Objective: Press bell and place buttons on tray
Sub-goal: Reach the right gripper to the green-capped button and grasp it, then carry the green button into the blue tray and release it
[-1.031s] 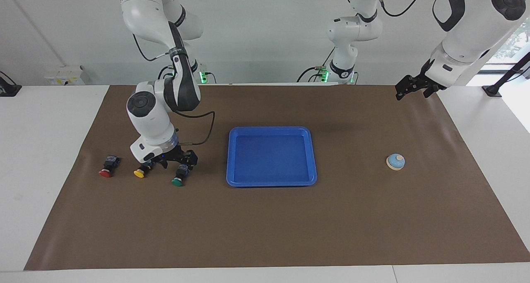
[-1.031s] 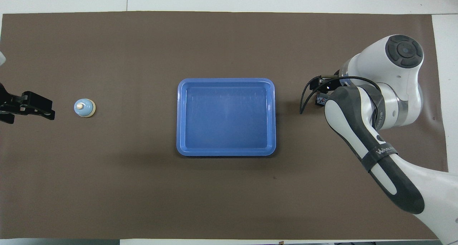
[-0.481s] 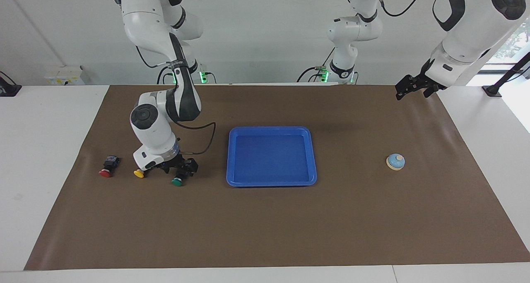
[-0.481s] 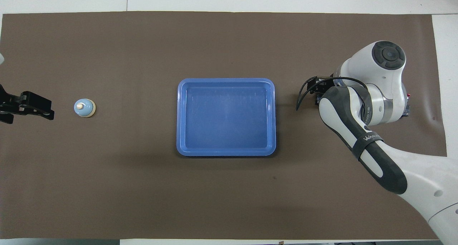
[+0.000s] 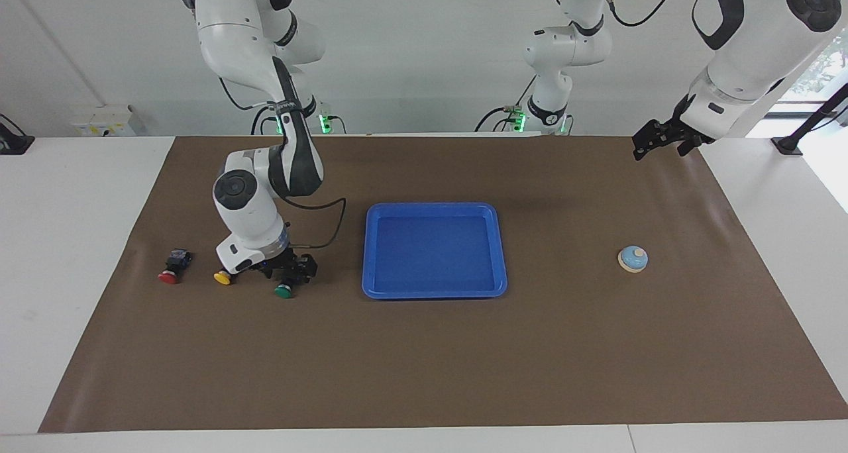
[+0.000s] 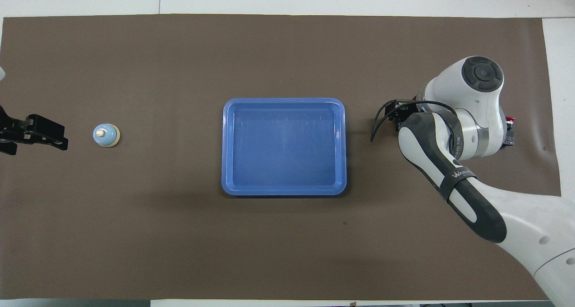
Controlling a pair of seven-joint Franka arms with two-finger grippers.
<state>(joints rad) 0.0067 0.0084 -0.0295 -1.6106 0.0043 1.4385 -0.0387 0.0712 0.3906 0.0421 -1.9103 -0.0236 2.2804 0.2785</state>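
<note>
The brown mat (image 5: 424, 360) carries the empty blue tray (image 5: 434, 293) at its middle, the bell (image 5: 633, 259) toward the left arm's end, and three buttons toward the right arm's. The right gripper (image 5: 286, 273) is down at the green button (image 5: 283, 291); whether its claw has clamped cannot be told. A square grip on the black body before lifting would serve best. The left gripper (image 5: 656, 138) waits, claw apart.

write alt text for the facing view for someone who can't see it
The right gripper is down at the green button, beside the yellow button and red button on a brown mat. The blue tray sits empty mid-table, the bell stands alone, and the left gripper waits raised.
</note>
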